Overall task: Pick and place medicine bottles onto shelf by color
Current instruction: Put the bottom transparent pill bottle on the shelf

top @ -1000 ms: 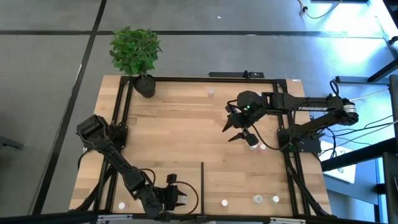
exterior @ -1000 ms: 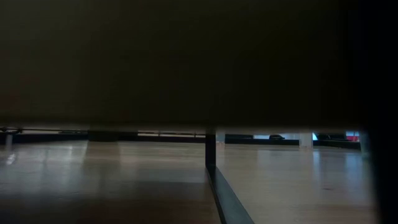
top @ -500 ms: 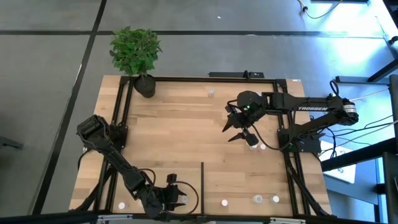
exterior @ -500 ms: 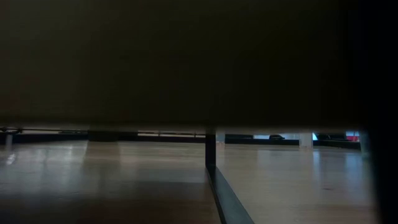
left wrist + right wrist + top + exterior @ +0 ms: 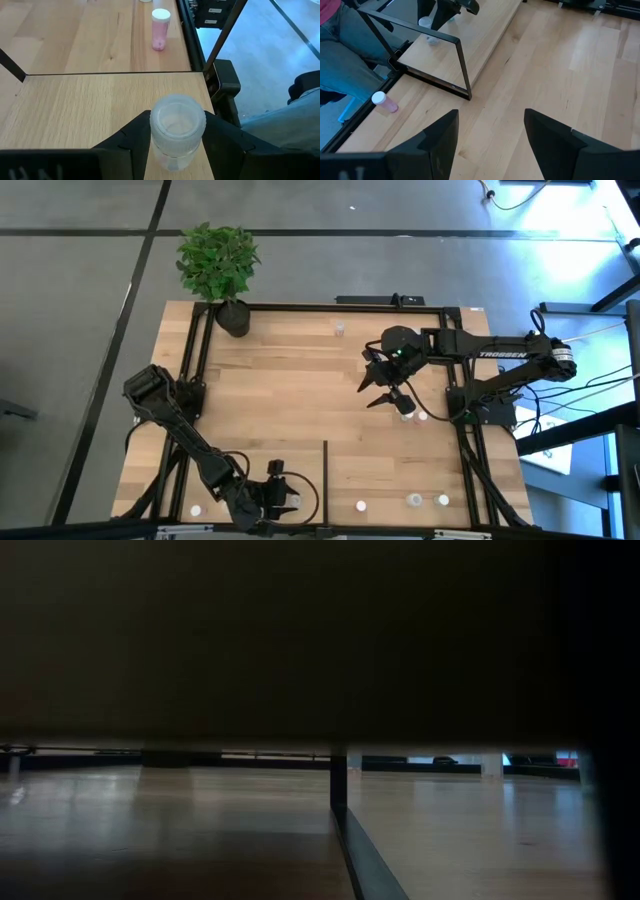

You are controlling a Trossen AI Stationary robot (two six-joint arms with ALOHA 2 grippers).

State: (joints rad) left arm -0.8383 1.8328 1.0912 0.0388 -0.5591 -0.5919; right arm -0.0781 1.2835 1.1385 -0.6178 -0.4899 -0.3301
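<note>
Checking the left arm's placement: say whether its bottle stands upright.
Upright: the clear bottle stands cap-up on the shelf between the left gripper fingers.

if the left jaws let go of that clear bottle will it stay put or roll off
The clear bottle stands upright between the left gripper fingers on the flat light-wood shelf, so it will probably stay put. It looks empty, so probably light and easy to knock over. Its round body would likely roll if tipped, with the shelf edge close by.

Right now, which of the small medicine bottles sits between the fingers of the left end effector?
The clear round bottle with the whitish cap, standing upright on the light-wood shelf; the pink bottle with a white cap stands apart, beyond the black rail.
</note>
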